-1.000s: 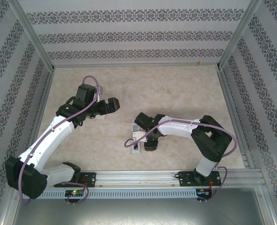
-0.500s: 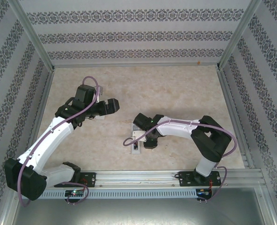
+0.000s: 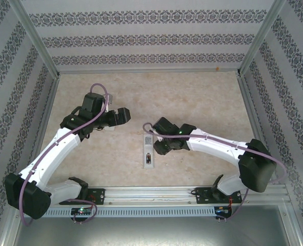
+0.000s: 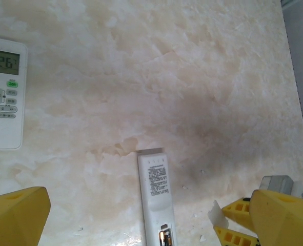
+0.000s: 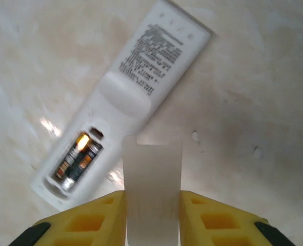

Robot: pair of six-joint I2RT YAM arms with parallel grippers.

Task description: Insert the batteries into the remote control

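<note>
Right wrist: right gripper (image 5: 152, 204) clamps narrowly on a white battery cover (image 5: 152, 169).
Remote control (image 5: 143, 84) lies back-up on desk (image 5: 254, 102) at 11 o'clock, batteries (image 5: 78, 160) in its bay; left gripper (image 4: 136, 218) wide apart, empty.

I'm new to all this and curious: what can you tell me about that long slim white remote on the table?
The remote control is a long, slim white plastic bar lying flat, back up, near the middle of the marbled table. Small print covers its upper back. The battery bay is uncovered, with dark, orange-banded batteries inside; its cover is pinched in the right gripper beside it.
</note>
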